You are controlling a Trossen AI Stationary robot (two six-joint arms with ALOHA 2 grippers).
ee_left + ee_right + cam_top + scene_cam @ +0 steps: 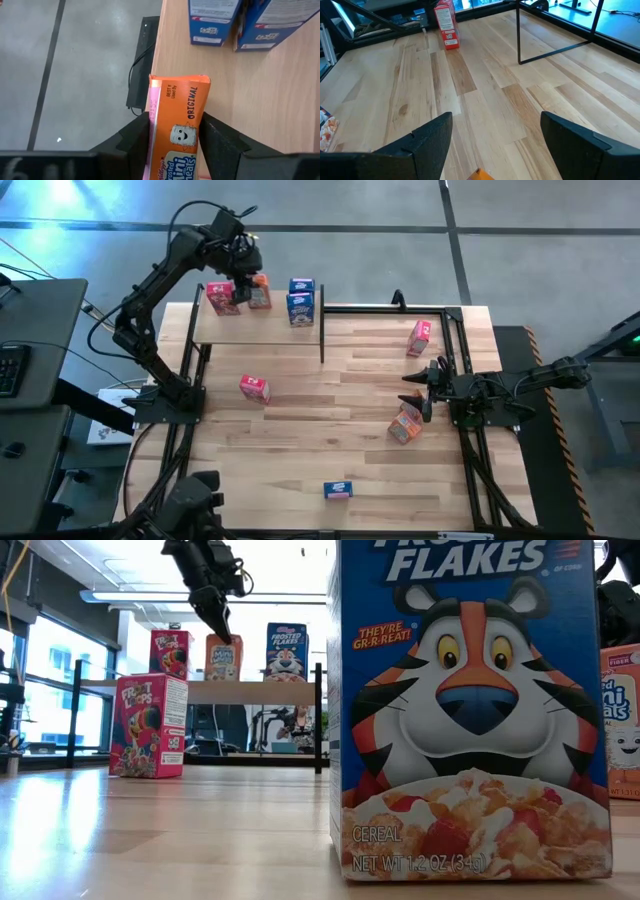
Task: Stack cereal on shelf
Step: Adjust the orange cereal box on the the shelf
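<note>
We see the left end effector [174, 137] clamped on the orange box [176, 125] atop the shelf [280, 95]; a skewed release could topple it. The right end effector [492, 140] gapes wide, holding nothing.

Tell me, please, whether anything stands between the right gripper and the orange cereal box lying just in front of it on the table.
Nothing visible does: the right gripper is open, with only bare tabletop between it and the orange box.

Bright overhead light; windows [40, 690] glare (low view), floor [60, 220] bluish glare.
</note>
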